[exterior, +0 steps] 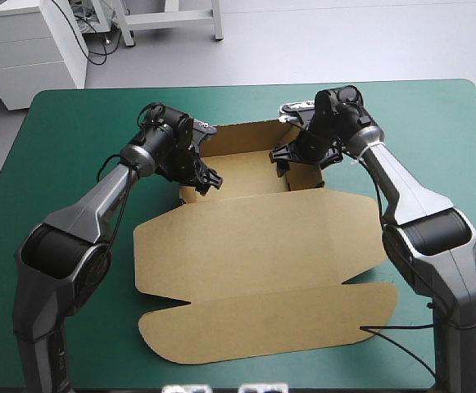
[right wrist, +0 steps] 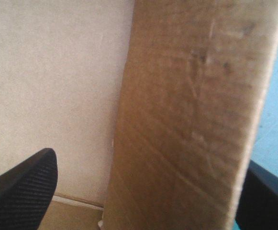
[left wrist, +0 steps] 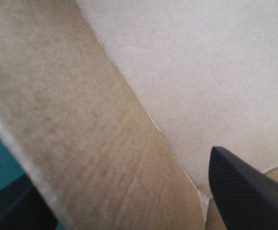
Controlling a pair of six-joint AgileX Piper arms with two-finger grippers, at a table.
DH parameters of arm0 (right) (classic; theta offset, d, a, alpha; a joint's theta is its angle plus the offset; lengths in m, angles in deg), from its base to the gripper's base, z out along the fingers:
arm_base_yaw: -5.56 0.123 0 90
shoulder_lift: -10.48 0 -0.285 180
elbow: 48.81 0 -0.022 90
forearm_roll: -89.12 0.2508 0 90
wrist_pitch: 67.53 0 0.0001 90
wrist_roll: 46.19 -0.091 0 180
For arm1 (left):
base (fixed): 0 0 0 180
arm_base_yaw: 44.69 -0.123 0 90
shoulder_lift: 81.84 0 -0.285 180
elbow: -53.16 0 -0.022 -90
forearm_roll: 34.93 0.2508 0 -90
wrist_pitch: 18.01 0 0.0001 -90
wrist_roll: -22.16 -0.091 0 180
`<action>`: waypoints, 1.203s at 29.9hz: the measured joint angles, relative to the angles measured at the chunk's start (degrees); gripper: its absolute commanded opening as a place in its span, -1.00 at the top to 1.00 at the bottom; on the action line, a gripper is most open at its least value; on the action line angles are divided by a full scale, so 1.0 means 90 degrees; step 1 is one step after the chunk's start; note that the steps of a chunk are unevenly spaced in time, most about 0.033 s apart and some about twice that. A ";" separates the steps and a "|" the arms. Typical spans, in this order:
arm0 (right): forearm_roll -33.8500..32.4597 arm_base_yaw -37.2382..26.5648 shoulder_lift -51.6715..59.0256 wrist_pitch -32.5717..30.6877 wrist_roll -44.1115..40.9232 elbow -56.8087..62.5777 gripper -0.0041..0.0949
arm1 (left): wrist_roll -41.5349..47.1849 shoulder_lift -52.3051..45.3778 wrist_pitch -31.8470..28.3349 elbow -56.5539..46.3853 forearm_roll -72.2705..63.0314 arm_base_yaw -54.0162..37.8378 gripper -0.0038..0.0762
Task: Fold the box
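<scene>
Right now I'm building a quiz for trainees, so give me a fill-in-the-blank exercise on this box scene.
The box lies on a ___ table cover. Its lid lies ___. The left gripper and right gripper each have a raised wall ___ their fingers. Missing: teal-green; flat; between.

Raised walls of the box (exterior: 254,246) (one straddled by the left gripper (exterior: 209,178), one by the right gripper (exterior: 280,157)) bar sideways entry; the teal-green cover (exterior: 74,147) around lies bare.
</scene>
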 measured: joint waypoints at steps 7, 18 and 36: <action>0.0015 0.0002 0.0000 0.0000 0.0061 -0.0005 -0.90 | 0.0000 -0.0078 0.0008 0.0008 -0.0043 0.0004 -0.56; -0.0409 0.0007 0.0829 -0.0004 0.0155 -0.0051 -0.90 | -0.0007 -0.1337 0.0071 0.0922 0.0212 0.0012 -0.34; -0.0542 0.0007 0.1144 -0.0035 0.0370 -0.0066 -0.90 | -0.0925 -0.5486 0.0138 -0.1709 0.0498 0.0012 0.92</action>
